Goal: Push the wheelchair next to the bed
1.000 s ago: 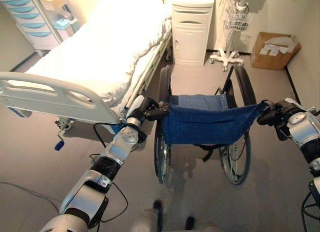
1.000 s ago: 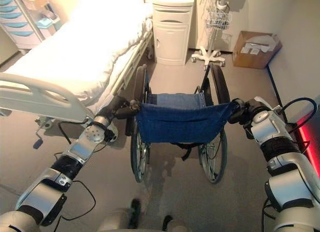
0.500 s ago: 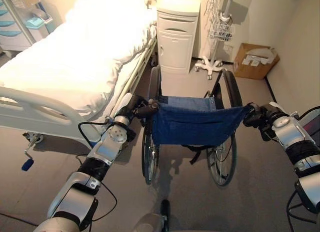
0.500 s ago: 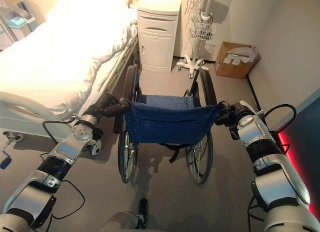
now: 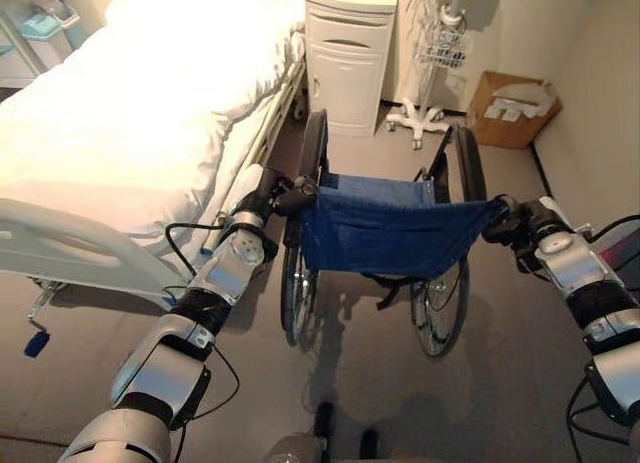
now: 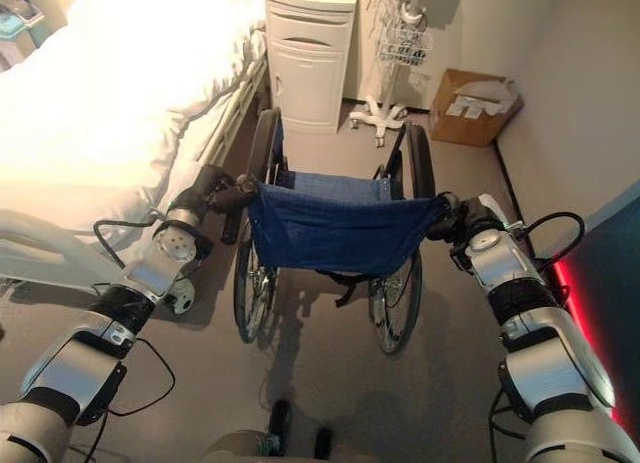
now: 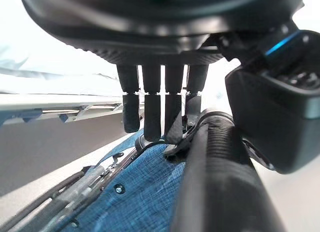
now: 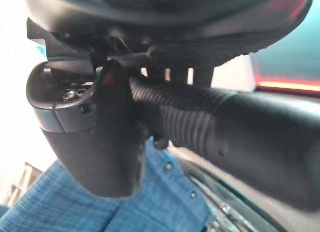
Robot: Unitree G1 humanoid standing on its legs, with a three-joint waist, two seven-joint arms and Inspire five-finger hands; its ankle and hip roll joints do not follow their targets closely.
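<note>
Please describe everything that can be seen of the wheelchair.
The wheelchair is seen from behind: a blue fabric backrest, a dark frame, two large spoked wheels and black ribbed push handles. It stands upright on the grey floor beside the bed. The left hand and the right hand are at its handles.

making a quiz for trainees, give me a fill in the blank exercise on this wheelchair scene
1. The wheelchair has a backrest of ____ cloth.
2. The bed lies on the robot's ____ side of the wheelchair.
3. The brown cardboard ____ stands on the floor near the far wall, beyond the wheelchair.
4. The left hand and the right hand are each at a push ____ of the wheelchair.

Missing words: blue; left; box; handle
</note>
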